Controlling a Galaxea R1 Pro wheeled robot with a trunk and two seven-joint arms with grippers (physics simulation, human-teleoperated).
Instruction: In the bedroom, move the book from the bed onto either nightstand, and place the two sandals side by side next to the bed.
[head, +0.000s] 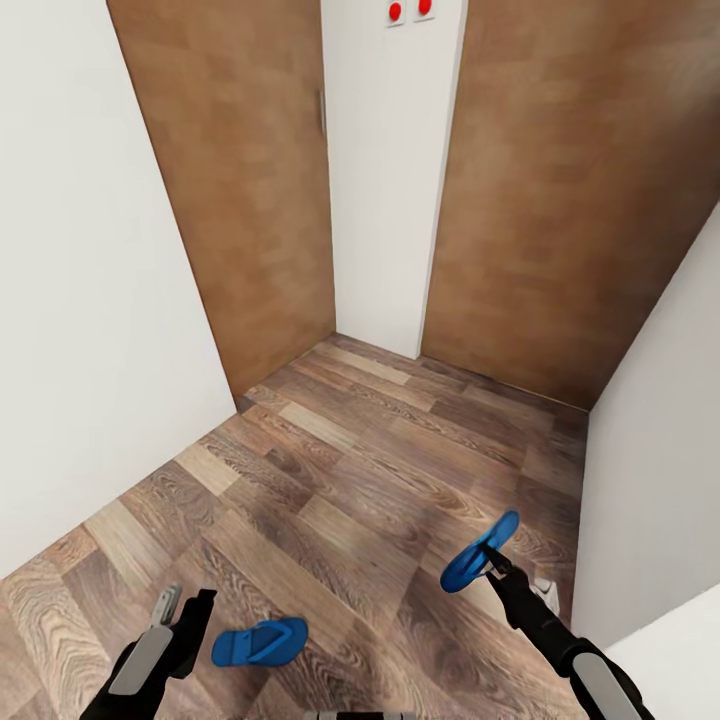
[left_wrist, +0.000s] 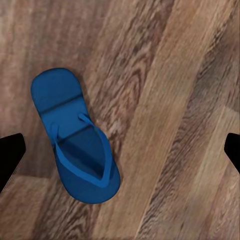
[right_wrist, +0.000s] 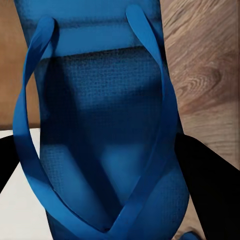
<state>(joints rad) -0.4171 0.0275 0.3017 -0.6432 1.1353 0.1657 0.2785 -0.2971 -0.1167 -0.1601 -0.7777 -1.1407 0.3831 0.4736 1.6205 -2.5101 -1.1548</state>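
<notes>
Right gripper (head: 493, 566) clamped on one blue sandal (head: 480, 552), held clear of the wood-plank floor (head: 350, 480); the sandal looks light and flexible, best pinched at the sole edge near the toe. Left gripper (head: 185, 610), fingers apart, hovers beside the second sandal (left_wrist: 75, 135), lying flat. Both wrist views show strap (right_wrist: 150, 90) detail.

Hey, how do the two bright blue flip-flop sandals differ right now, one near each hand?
The bright blue flip-flop sandal by the left hand lies flat on the wood-plank floor, ungripped; the left hand is open beside it. The bright blue flip-flop sandal in the right hand is lifted and tilted, the right hand shut on it. Both share colour, shape and thin straps.
</notes>
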